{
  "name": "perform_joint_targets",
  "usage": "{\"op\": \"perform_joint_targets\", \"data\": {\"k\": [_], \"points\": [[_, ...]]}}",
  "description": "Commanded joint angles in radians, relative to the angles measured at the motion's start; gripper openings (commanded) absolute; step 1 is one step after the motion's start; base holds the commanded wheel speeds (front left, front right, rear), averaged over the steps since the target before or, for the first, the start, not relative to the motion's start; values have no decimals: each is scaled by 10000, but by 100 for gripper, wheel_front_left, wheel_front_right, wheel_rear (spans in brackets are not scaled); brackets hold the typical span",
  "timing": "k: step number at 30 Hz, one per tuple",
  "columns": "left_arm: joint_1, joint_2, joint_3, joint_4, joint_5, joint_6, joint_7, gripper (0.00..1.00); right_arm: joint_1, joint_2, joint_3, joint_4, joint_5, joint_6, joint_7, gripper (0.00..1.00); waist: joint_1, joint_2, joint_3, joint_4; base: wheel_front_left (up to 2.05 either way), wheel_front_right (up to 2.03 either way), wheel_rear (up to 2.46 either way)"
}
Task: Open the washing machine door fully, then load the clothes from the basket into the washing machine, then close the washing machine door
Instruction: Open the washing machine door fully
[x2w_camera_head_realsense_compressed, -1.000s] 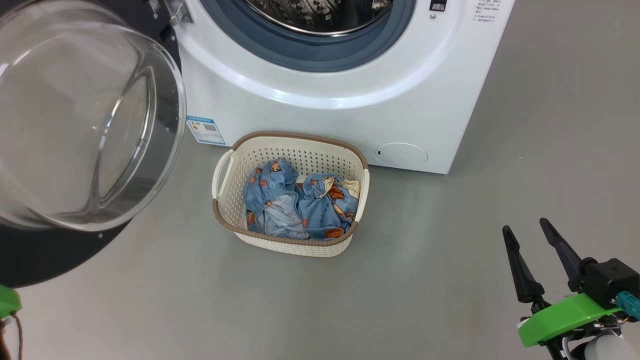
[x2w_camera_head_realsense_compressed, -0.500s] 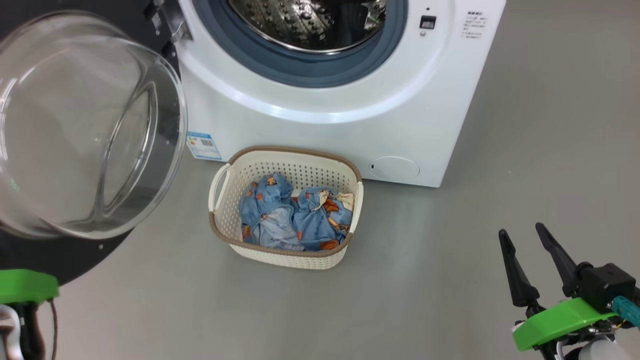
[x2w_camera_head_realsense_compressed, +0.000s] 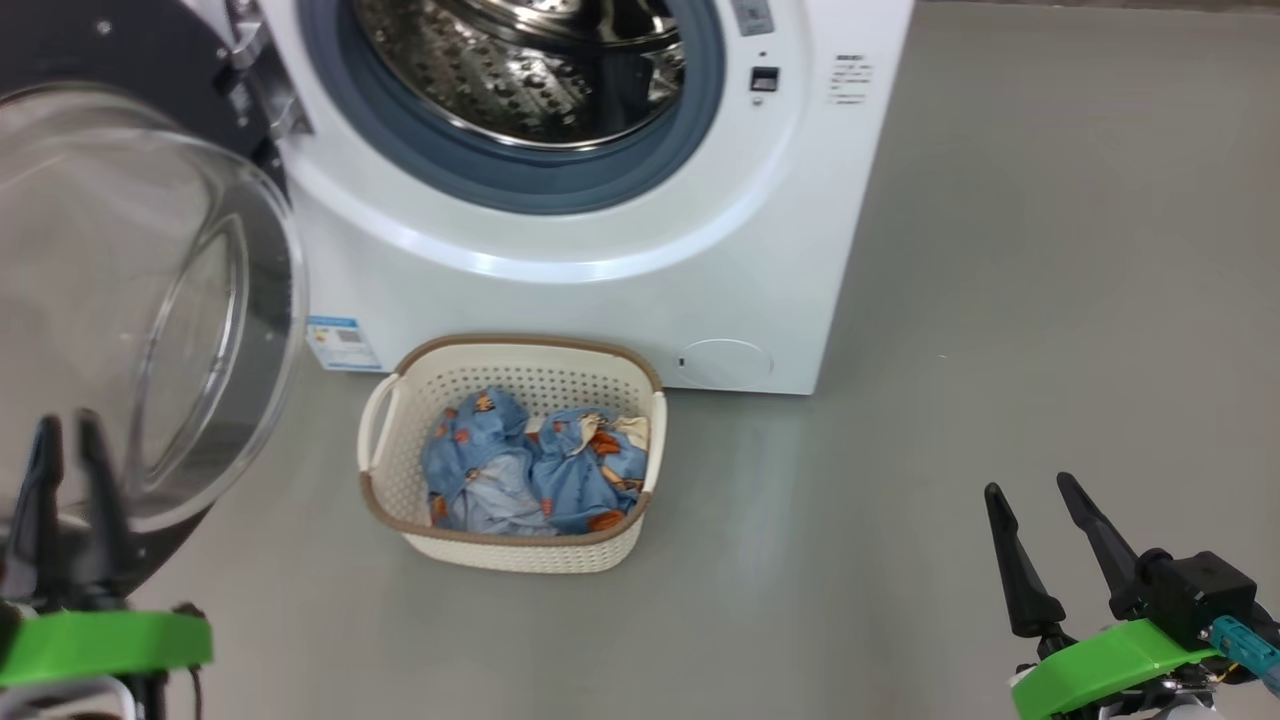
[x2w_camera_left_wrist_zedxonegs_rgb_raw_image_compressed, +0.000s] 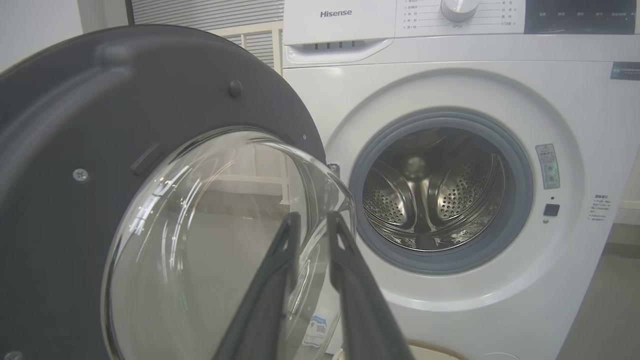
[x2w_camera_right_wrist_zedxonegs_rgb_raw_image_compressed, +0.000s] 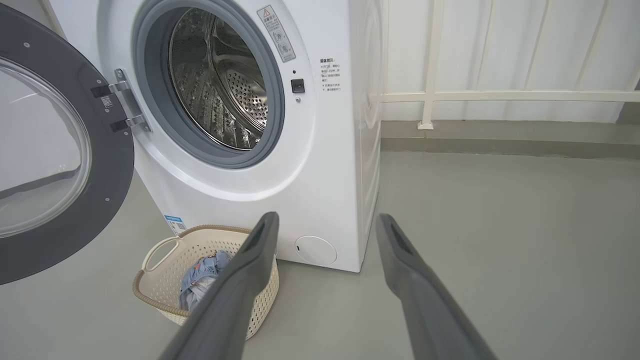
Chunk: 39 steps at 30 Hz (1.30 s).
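Left tool (x2w_camera_head_realsense_compressed: 68, 422) newly beside door (x2w_camera_head_realsense_compressed: 170, 280)

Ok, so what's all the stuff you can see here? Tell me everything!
washing machine: one, white, straight ahead
washing machine door: one, black with clear glass, standing open on the left
basket: one, cream with brown rim, on the floor before the machine
clothes: seemingly two, light blue with orange prints, in the basket
sticker: one, blue, low on the machine's front
filter cap: one, white, low on the machine's front
left hand: one, dark fingers slightly apart, empty, near the door glass
right hand: one, dark fingers open, empty, lower right
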Motion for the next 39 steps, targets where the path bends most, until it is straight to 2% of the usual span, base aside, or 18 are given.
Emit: {"op": "perform_joint_targets", "data": {"k": [1,10,20,39], "points": [[-12,181,237,-334,22,-41,-63,100,-53,-35,218,-313,-8,16,-118,100,0,0,-86,-304,0,0,0],[985,-180,-341,85,263,-55,-63,100,136,9,220,-660,-86,16,-118,100,0,0,-252,-959,0,0,0],[1808,-368,-519,40,472,-31,-63,100,332,27,225,-1162,-195,16,-118,100,0,0,-322,-1607,0,0,0],[3071,-519,-493,-331,674,59,-63,100,714,122,-47,-1506,-372,16,-118,100,0,0,-559,-1801,0,0,0]]}}
